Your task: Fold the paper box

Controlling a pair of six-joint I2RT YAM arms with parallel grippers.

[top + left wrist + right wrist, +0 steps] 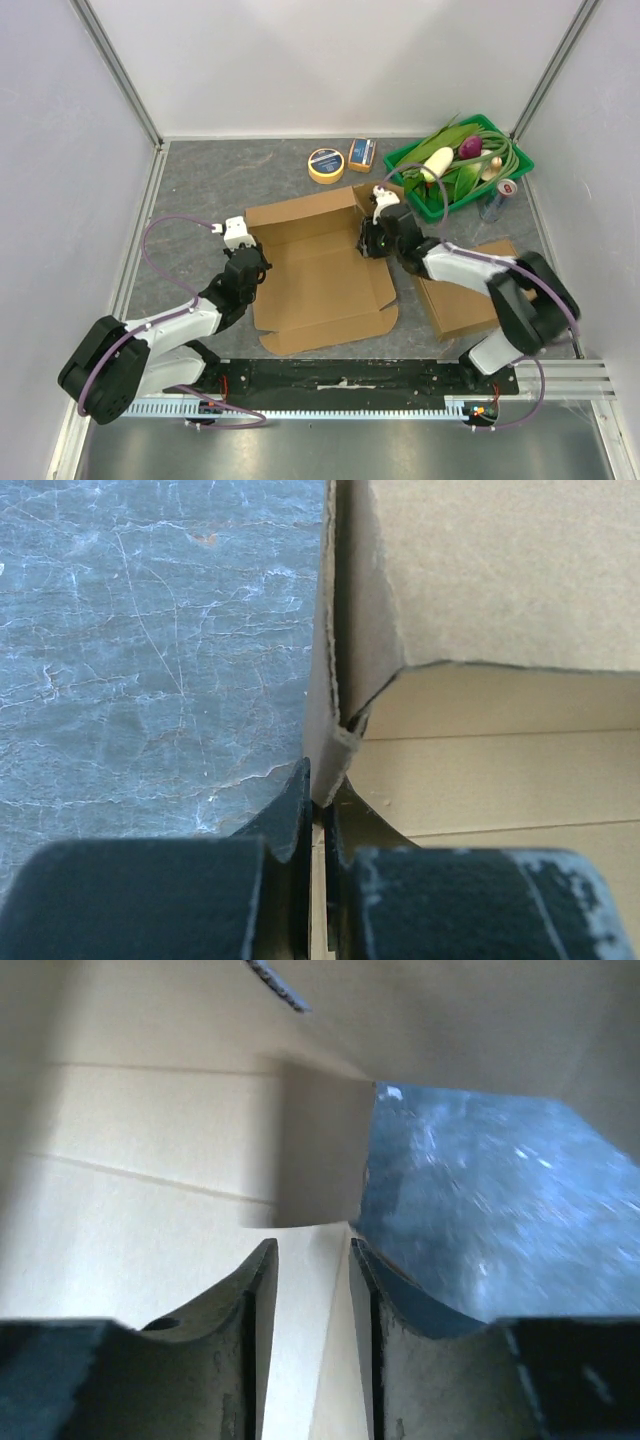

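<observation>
Grey mat (200, 190) between white walls, and the box (320, 275) lies opened out in the middle of it, just ahead of both arm bases. A second piece of card (465, 300) sits under my right arm, apart from the job.

I judge this to be the side-wall step, with little of the fold done. The left gripper (252, 266) is at the box's left edge. Its wrist camera shows the fingers (288, 815) clamped on the thin left wall (325, 680), which stands upright off the floor panel. The right gripper (372, 238) is at the opposite edge. There the fingers (250, 1300) stand a little apart with pale card in the gap. I cannot tell whether they pinch that card or only straddle it.

Next I would want both walls upright together. That means confirming the right-hand grip first, then swinging each wall inward along its crease without dragging the floor panel across the mat.

The box is plain brown corrugated card. The floor panel is flat and scored with parallel creases, the long lid panel is spread toward the far side, and a narrower flap lies toward me. The left wall's corner looks ragged where it meets the next panel, so I would fold gently there.
</observation>
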